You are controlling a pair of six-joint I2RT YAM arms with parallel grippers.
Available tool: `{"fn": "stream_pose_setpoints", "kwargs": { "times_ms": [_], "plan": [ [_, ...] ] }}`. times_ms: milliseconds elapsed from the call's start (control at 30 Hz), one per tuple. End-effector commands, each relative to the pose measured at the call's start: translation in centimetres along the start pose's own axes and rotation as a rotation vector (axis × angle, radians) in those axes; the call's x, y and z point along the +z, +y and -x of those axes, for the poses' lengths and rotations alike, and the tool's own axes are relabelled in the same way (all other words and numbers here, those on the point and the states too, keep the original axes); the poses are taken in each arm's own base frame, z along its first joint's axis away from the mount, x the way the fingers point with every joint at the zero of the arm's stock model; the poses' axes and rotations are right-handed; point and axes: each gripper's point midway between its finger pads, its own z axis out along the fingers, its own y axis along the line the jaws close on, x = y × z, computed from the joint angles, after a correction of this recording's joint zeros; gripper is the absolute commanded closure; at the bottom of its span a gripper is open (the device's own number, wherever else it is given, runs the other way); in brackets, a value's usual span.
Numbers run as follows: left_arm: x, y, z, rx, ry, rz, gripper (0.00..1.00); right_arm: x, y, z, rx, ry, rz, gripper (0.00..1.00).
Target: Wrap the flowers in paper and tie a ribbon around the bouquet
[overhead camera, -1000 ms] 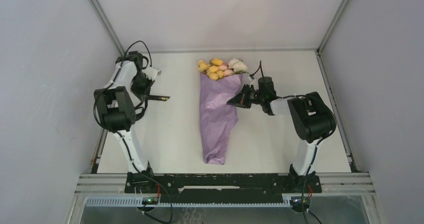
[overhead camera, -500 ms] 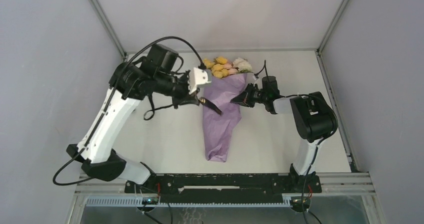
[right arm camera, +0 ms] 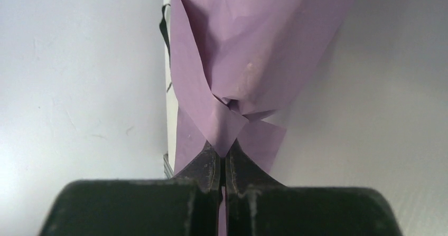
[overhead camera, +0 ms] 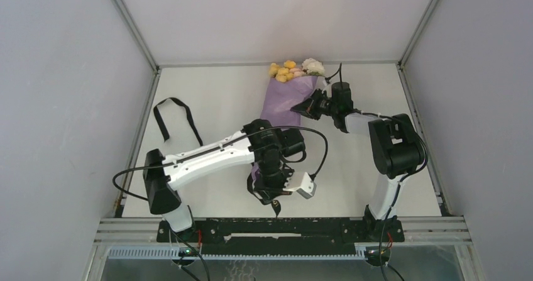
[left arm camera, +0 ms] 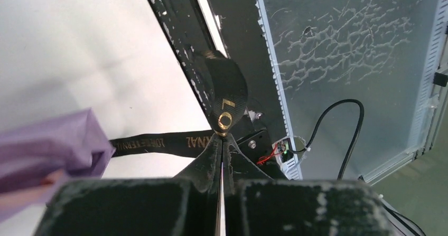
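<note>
- Now the left pincer (left arm camera: 222, 139) is clamped on the black ribbon (left arm camera: 158, 142), which runs sideways from its tips to the narrow tip of the lilac paper (left arm camera: 47, 151) just beside it
- The right pincer (right arm camera: 224, 157) is shut on a fold of that paper near the wide end of the bouquet (overhead camera: 284, 102), with the flowers (overhead camera: 292, 69) just beyond it
- The ribbon's slack trails well away from the left pincer across the desk (overhead camera: 214, 86)
- The step looks like passing ribbon around the cone: carry it raised, clear of the paper tip, while the right grip stops the wrap unrolling
</note>
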Motion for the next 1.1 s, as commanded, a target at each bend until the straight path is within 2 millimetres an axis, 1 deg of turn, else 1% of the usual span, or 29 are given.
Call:
{"fn": "stream_pose_setpoints", "kwargs": {
  "times_ms": [0,67,133,200,233,267,300,367,400,433,467,533,600,633,667,733,767,800,833,900,967,1033,1067],
  "plan": [
    [1.9,0.4,1.7,0.052,0.016,-0.033,1.00,-0.1,5.1,3.4,-0.009,-0.099,0.120,1.00],
    [3.9,1.0,2.1,0.059,0.057,-0.043,1.00,0.1,5.7,3.8,0.009,-0.105,0.139,1.00],
    [5.6,2.5,2.8,0.075,0.066,0.015,1.00,0.2,6.2,4.2,0.011,-0.105,0.143,1.00],
    [6.6,5.1,4.0,0.107,0.044,0.133,1.00,0.3,6.4,4.3,0.014,-0.103,0.148,1.00],
    [6.9,7.0,5.3,0.138,0.007,0.224,1.00,0.2,6.7,4.3,0.019,-0.099,0.156,1.00],
    [6.9,8.4,5.5,0.145,0.011,0.291,1.00,0.1,6.8,4.2,0.021,-0.094,0.163,1.00],
    [6.6,10.0,7.1,0.175,-0.030,0.377,1.00,0.0,7.1,4.1,0.019,-0.087,0.170,1.00],
    [5.1,12.6,9.8,0.203,-0.102,0.532,1.00,-0.2,7.6,4.0,0.001,-0.073,0.179,1.00],
    [3.7,13.5,11.7,0.212,-0.159,0.608,1.00,-0.4,7.9,4.0,-0.012,-0.063,0.180,1.00],
    [2.0,14.1,13.3,0.213,-0.218,0.676,1.00,-0.5,8.1,3.8,-0.028,-0.052,0.180,1.00],
    [-0.1,14.4,15.1,0.218,-0.280,0.736,1.00,-0.7,8.2,3.7,-0.044,-0.041,0.175,1.00],
    [-4.2,15.0,17.7,0.201,-0.352,0.851,1.00,-1.1,8.1,3.6,-0.066,-0.027,0.159,1.00],
    [-7.3,15.5,19.4,0.197,-0.404,0.943,1.00,-1.4,8.1,3.6,-0.082,-0.018,0.157,1.00],
    [-7.8,15.9,19.6,0.207,-0.399,0.975,0.97,-1.6,8.2,3.6,-0.089,-0.012,0.158,1.00],
    [-8.0,16.4,19.5,0.214,-0.382,1.003,0.86,-1.6,8.1,3.5,-0.092,-0.005,0.156,1.00],
    [-7.5,17.2,18.6,0.208,-0.335,1.035,0.32,-1.7,8.1,3.2,-0.101,0.010,0.155,1.00],
    [-6.9,17.4,17.8,0.199,-0.308,1.036,0.08,-1.7,8.1,3.0,-0.105,0.017,0.153,1.00],
    [-6.6,17.2,17.4,0.185,-0.300,1.019,0.01,-1.6,8.0,2.8,-0.107,0.026,0.151,1.00],
    [-6.4,16.6,16.8,0.170,-0.291,0.985,0.00,-1.6,8.0,2.5,-0.110,0.035,0.150,1.00],
    [-6.5,14.4,16.0,0.150,-0.291,0.884,0.00,-1.5,7.8,2.1,-0.115,0.050,0.147,1.00],
    [-7.7,12.0,14.8,0.119,-0.298,0.803,0.00,-1.5,7.8,1.6,-0.128,0.064,0.141,1.00],
    [-9.5,10.5,12.9,0.075,-0.298,0.767,0.00,-1.4,7.5,1.2,-0.141,0.077,0.130,1.00],
    [-10.5,10.1,11.6,0.040,-0.295,0.761,0.00,-1.4,7.4,0.9,-0.147,0.084,0.124,1.00]
  ]
}}
